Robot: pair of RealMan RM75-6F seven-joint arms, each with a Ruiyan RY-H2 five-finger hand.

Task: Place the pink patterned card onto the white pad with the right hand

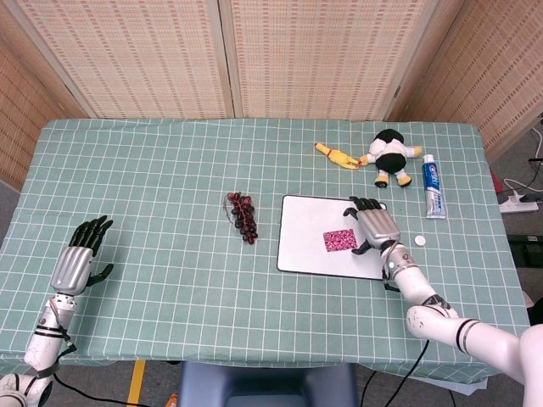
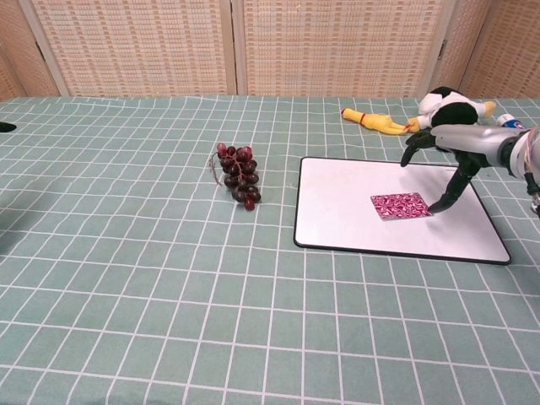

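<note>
The pink patterned card lies flat on the white pad, right of the pad's middle. My right hand hovers just right of the card with its fingers spread. One fingertip reaches down to the card's right edge, and nothing is gripped. My left hand rests at the table's near left with its fingers apart, holding nothing.
A bunch of dark grapes lies left of the pad. Behind the pad are a yellow rubber chicken and a black-and-white plush toy. A toothpaste tube and a small white cap lie at the right.
</note>
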